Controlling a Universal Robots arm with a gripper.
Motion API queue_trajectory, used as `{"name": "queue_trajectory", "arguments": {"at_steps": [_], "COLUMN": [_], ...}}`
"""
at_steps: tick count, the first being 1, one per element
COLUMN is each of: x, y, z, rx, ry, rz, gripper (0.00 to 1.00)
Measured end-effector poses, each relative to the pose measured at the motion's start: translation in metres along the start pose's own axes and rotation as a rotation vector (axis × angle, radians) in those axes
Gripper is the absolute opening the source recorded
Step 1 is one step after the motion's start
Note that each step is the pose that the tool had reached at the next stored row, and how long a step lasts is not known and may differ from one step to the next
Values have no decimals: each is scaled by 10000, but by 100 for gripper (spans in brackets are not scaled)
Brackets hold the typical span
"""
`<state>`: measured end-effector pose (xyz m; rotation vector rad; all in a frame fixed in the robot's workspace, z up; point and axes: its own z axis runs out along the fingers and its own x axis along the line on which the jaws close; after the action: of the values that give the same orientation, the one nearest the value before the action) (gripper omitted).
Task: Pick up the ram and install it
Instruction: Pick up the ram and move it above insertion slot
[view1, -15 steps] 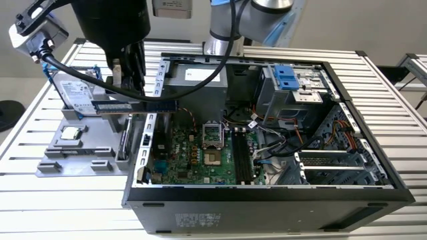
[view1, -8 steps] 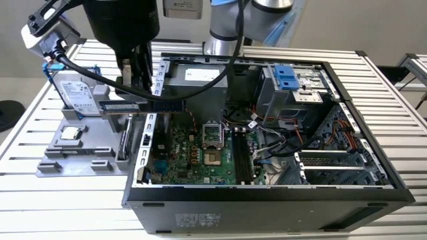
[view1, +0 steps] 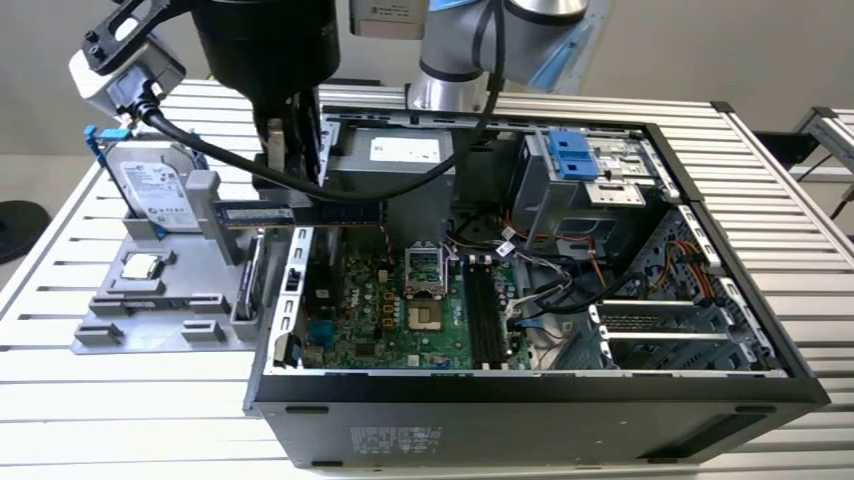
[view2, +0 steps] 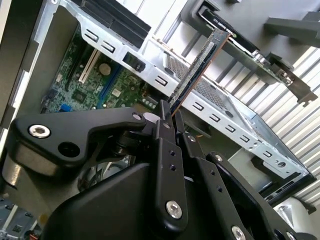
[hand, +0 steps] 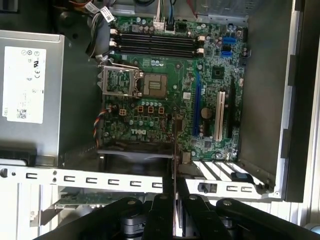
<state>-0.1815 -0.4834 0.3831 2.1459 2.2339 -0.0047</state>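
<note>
Okay, so the gripper (view1: 294, 190) has its jaws pinched nearly closed on the ram (view1: 327, 212), with just that thin stick between them. In the exterior view the stick hangs level at about 9 o'clock from the picture's middle, flat side to the camera. It straddles the wall of the open computer case (view1: 534, 400): one end is by the grey holder (view1: 147, 320), the other inside the case. Can't tell if it touches the holder.

That view also has a hard drive (view1: 154, 185) standing in the holder at 10 o'clock, white sticker on it, and a processor chip (view1: 140, 266) lying flat just below.

Both wrist views get the ram (view2: 200, 70) (hand: 174, 150) edge-on, poking out from the fingers (view2: 165, 150). The first wrist view looks down on the motherboard (hand: 165, 115), with the black memory slots (hand: 155, 45) just beside the socket (hand: 150, 85). The power supply (hand: 30, 85) carries a white printed label. The second wrist view shows a card (view2: 260, 55) with a metal bracket beyond the stick.
</note>
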Motion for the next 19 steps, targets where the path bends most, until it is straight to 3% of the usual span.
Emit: {"name": "queue_trajectory", "arguments": {"at_steps": [19], "x": [-11], "y": [268], "z": [8], "rx": [2], "ry": [0], "rz": [0], "gripper": [0]}}
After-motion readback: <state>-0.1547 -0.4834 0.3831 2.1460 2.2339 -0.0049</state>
